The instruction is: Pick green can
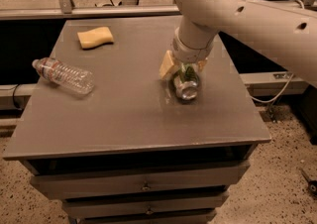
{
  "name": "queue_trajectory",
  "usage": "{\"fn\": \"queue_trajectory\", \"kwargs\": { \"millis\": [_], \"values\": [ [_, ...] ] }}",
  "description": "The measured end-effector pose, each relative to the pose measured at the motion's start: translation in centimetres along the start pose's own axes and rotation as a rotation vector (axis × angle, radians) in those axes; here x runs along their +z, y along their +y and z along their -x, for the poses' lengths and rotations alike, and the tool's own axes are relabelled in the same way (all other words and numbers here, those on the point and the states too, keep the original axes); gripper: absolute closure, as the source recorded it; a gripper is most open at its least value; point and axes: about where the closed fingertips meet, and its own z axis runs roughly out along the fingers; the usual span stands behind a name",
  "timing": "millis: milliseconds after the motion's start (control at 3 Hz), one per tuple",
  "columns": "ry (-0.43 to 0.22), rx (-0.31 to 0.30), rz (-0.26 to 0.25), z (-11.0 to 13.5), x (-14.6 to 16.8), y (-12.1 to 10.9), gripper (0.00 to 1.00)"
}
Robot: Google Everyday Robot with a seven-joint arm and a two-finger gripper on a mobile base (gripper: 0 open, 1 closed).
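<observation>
Gripper (184, 71) over green can (186, 87) (on its side)

Robot lab: jaws over grey drawer cabinet (143, 184), speckled floor (280, 193).
</observation>
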Motion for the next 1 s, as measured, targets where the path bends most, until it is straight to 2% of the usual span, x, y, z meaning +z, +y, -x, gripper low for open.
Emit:
{"fn": "queue_trajectory", "kwargs": {
  "millis": [333,667,1000],
  "values": [
    [-0.002,0.009,-0.008,0.0,0.0,-0.1,0.55],
    [-0.053,-0.016,0.02,0.4,-0.8,0.1,0.78],
    [-0.236,-0.088,0.149,2.9,-3.6,0.4,1.0]
  ]
}}
